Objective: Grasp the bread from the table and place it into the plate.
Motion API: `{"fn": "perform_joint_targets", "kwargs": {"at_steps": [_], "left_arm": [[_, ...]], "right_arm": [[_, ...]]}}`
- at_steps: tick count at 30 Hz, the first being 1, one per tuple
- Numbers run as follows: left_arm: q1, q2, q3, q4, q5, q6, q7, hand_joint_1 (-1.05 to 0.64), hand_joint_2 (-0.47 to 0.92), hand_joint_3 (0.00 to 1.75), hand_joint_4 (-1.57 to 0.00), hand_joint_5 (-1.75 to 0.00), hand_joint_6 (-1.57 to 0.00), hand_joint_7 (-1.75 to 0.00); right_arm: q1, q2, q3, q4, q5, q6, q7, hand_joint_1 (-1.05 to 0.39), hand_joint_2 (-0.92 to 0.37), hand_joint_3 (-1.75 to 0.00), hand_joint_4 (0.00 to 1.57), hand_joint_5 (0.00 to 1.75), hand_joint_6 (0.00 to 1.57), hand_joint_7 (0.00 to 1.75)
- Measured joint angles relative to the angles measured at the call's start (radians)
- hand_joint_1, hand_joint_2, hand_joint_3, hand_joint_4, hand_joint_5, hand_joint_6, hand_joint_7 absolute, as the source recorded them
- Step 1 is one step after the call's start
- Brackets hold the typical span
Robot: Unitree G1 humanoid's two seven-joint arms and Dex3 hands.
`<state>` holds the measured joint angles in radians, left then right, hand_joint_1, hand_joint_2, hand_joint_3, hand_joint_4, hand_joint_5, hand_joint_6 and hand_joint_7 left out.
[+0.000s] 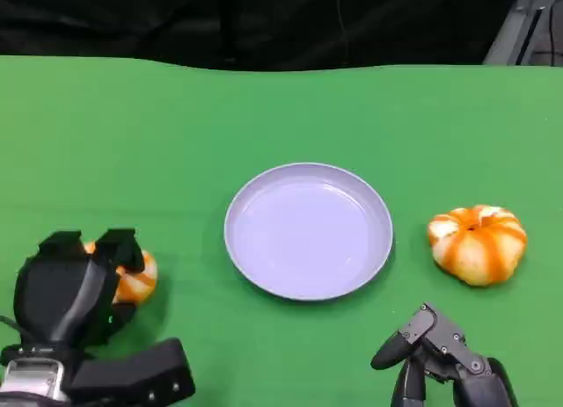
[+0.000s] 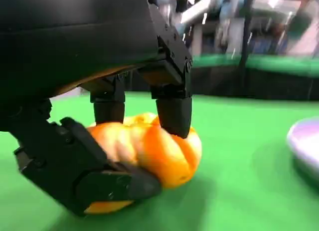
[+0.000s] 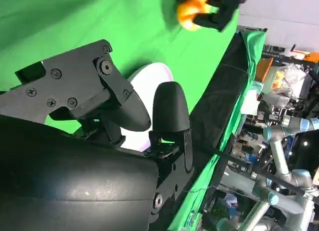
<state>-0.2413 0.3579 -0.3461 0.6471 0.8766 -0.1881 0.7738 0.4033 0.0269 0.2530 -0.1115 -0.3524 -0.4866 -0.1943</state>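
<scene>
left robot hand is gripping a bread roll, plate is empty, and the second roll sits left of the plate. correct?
One thing is off. The second bread roll sits to the right of the plate, not the left, as the head view shows. The rest holds: the left robot hand has its fingers around a bread roll, and the plate is empty.

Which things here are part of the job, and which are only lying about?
Part of the job:
- bread, gripped by the left robot hand
- plate

Lying about:
- second bread, right of the plate
- right robot hand, holding nothing
</scene>
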Motion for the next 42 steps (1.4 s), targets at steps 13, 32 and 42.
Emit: {"fn": "perform_joint_targets", "kwargs": {"at_steps": [13, 32, 42], "left_arm": [[-0.102, -0.006, -0.090, -0.081, 0.052, -0.164, 0.131, -0.09, 0.02, 1.65, -1.08, -1.75, -0.92, -1.74], [-0.384, -0.259, -0.163, 0.167, -0.029, -0.202, -0.047, -0.08, 0.23, 1.28, -1.01, -1.75, -0.82, -1.72], [-0.481, -0.318, -0.174, 0.133, -0.148, -0.007, -0.602, -0.46, 0.91, 0.13, -0.11, -0.73, -0.34, -0.16]], "right_arm": [[0.000, 0.000, 0.000, 0.000, 0.000, 0.000, 0.003, -0.13, -0.72, -1.41, 0.78, 1.75, 0.41, 1.75], [0.007, 0.002, 0.021, 0.000, 0.014, -0.014, 0.006, -0.13, -0.73, -1.44, 0.77, 1.75, 0.40, 1.75], [0.025, 0.004, 0.026, -0.019, 0.010, -0.010, 0.005, -0.13, -0.73, -1.43, 0.78, 1.75, 0.39, 1.75]]}}
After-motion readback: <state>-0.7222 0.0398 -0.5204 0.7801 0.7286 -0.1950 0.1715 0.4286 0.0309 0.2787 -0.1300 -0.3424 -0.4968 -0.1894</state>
